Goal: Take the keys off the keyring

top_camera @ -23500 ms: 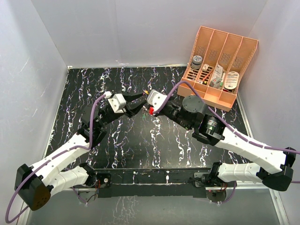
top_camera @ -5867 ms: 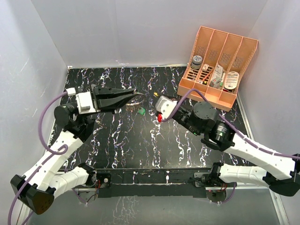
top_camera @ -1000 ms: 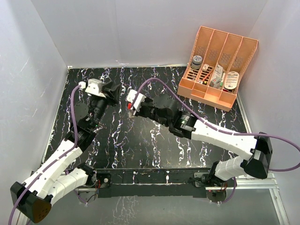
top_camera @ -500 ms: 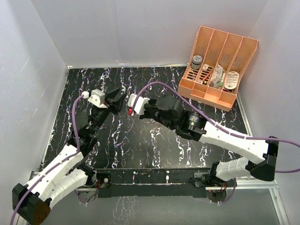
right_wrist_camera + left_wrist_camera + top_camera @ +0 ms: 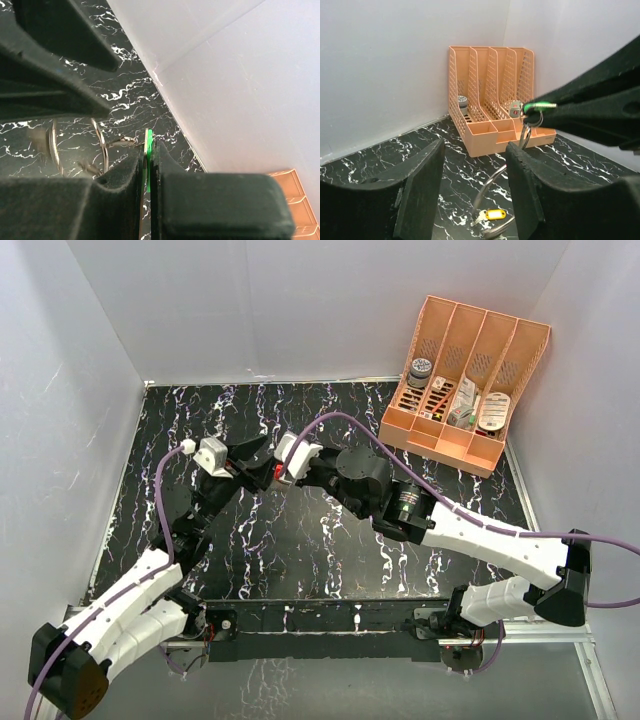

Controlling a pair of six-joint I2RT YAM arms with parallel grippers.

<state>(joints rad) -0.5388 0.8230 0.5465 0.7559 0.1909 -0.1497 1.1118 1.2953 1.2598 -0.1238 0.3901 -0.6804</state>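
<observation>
Right gripper clamps the bright green plastic-headed key edge-on above the black white-veined marble table. The thin silver wire keyring hangs beneath it, with the yellow-orange tagged key at its lower end. Left gripper faces the ring, fingers spread apart and empty. Labels in the perforated orange plastic desk organiser are too small to read.

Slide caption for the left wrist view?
Right gripper pinches the green key; keyring and yellow key trail below, framed by the open left gripper.
</observation>
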